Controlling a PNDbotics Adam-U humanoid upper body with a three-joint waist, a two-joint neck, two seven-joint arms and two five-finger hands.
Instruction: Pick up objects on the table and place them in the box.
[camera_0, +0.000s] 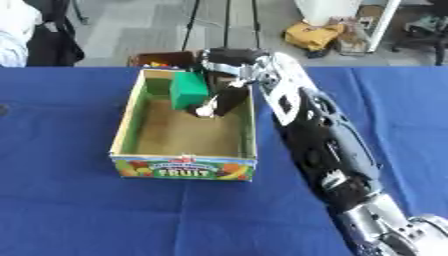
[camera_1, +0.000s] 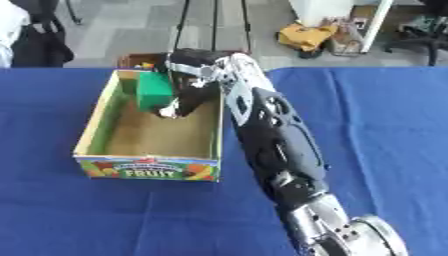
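While one green block (camera_0: 188, 90) sits against the box's (camera_0: 128, 120) far wall, right hand (camera_0: 220, 100) apparently pinches it; floor beyond lies bare.

Past the blue tablecloth (camera_0: 79, 210): grey floor, a yellow bag (camera_0: 312, 35) beside a white cabinet (camera_1: 325, 11), dark tripod legs (camera_0: 191, 25), a black chair (camera_1: 418, 35) far right

The right arm (camera_0: 319, 135) runs diagonally from the lower right of the frame to the box's (camera_0: 129, 117) far right corner, blocking the cloth just right of it. The right hand (camera_0: 226, 97) and a green block (camera_0: 188, 90) crowd the upper part of the box interior; the lower part is open brown floor. The blue table (camera_0: 61, 200) at left and across the bottom lies open.
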